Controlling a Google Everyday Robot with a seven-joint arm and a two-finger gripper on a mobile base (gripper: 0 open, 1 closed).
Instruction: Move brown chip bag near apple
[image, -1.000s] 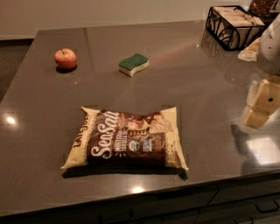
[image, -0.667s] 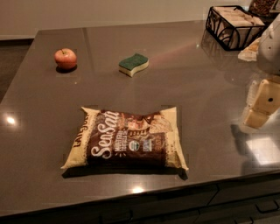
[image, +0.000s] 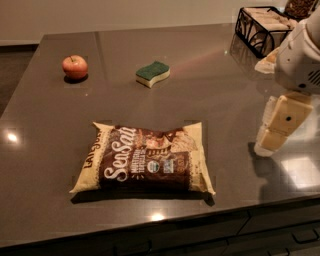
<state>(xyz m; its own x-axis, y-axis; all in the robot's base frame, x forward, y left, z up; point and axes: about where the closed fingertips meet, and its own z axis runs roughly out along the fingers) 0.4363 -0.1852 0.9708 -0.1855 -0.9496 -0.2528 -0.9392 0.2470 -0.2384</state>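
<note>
The brown chip bag (image: 144, 158) lies flat on the dark grey counter (image: 210, 90), near its front edge, with "Sea Salt" script facing up. The apple (image: 75, 67) sits at the far left of the counter, well apart from the bag. My gripper (image: 278, 125) hangs at the right side of the view, above the counter, to the right of the bag and not touching it. It holds nothing that I can see.
A green-and-yellow sponge (image: 152, 73) lies at the back middle, between the apple and the right side. A black wire basket (image: 262, 27) with packets stands at the back right corner. The counter's front edge runs just below the bag.
</note>
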